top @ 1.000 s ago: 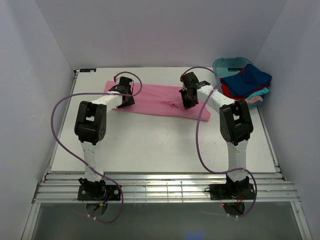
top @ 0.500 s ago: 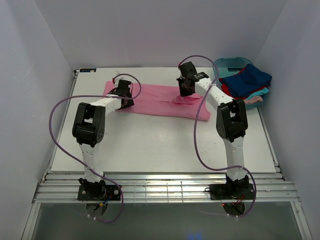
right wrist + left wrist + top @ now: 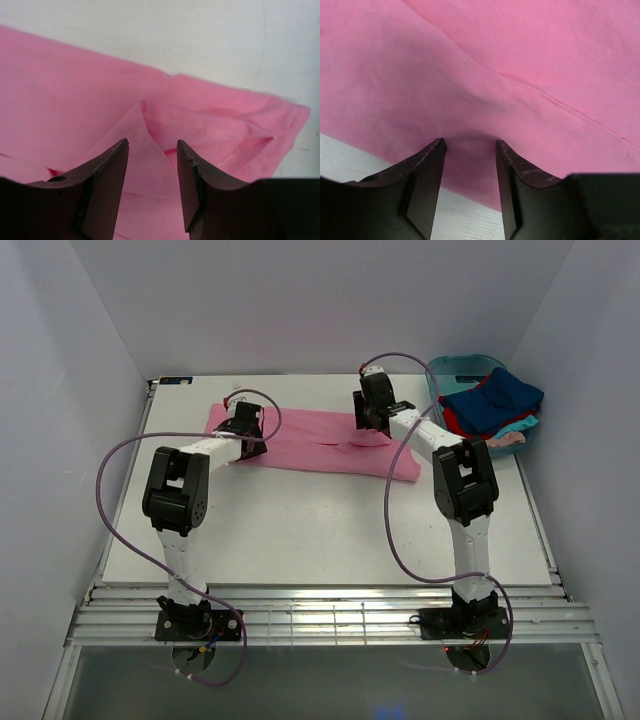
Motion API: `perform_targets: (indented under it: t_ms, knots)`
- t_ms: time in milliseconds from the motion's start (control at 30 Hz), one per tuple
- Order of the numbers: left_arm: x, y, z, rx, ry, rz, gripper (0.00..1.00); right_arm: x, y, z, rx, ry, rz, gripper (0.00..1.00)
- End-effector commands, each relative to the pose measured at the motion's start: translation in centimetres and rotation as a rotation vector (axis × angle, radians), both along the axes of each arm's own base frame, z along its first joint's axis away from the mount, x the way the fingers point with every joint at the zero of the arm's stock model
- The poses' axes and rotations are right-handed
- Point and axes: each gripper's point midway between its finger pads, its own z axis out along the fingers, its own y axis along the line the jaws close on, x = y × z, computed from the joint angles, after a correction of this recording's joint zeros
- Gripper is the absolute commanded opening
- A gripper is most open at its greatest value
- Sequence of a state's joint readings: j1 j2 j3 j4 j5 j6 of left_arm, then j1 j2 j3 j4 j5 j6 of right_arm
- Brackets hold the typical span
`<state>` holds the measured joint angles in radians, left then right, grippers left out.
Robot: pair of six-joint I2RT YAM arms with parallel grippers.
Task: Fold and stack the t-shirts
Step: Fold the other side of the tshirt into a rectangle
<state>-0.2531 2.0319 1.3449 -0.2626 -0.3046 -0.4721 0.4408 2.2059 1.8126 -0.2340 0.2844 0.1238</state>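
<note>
Fingers (image 3: pixel 427 170) of left gripper (image 3: pixel 470 145) and right gripper (image 3: pixel 151 145) parted, clamping nothing; shirt (image 3: pixel 310 440) directly beneath, long axis left–right, raised fold (image 3: pixel 142 120) between right tips.

Pink t-shirt (image 3: pixel 530 65): soft matt cloth, with a stitched seam ahead of the left gripper (image 3: pixel 470 146). Its fingers (image 3: pixel 425 175): hard black plastic, dull sheen, scuffed tips. Table (image 3: pixel 200 40) beyond the right gripper (image 3: pixel 152 145): white, smooth, matt.

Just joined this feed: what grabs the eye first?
A pink t-shirt lies spread across the far half of the table, the left gripper open on its left end, the right gripper open over a raised fold toward its right end. A teal tub at far right holds heaped shirts, dark blue on top.
</note>
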Motion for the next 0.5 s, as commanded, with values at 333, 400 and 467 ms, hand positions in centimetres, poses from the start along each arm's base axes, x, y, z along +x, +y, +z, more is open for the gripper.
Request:
perform_targets:
  t_ms: [333, 400, 467]
  knots:
    - [-4.1, -0.3, -2.0, 0.006, 0.158, -0.039, 0.56, -3.8, -2.3, 3.9, -0.007, -0.078, 0.002, 0.47]
    - [-4.3, -0.4, -2.0, 0.005, 0.159, -0.041, 0.56, -3.4, -1.8, 3.4, 0.0, -0.072, 0.019, 0.47]
    - [-4.8, -0.2, -2.2, 0.007, 0.167, -0.037, 0.56, -3.0, -1.3, 2.2, 0.004, -0.049, 0.035, 0.47]
